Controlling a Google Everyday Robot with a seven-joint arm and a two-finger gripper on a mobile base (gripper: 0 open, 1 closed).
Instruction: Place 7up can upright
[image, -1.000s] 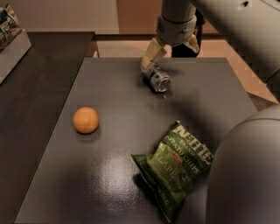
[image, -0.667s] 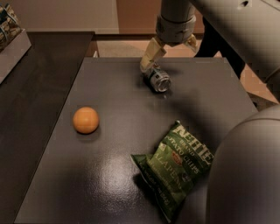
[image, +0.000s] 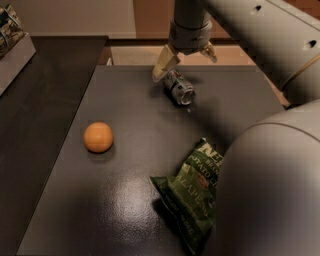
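The 7up can (image: 179, 86) lies on its side on the dark table (image: 125, 180), near the far edge, its shiny end facing front right. My gripper (image: 186, 59) hangs just above and behind the can. Its fingers are spread: the left fingertip (image: 163, 65) is beside the can's far end and the right one (image: 210, 51) is higher, to the right. The can is not held.
An orange ball (image: 98, 136) sits at the left middle of the table. A green chip bag (image: 192, 192) lies at the front right, next to my arm's large grey body (image: 270, 190). A lower dark counter (image: 30, 125) and a box (image: 12, 45) are at left.
My gripper has shifted slightly down and to the left. The can, ball and bag have not moved.
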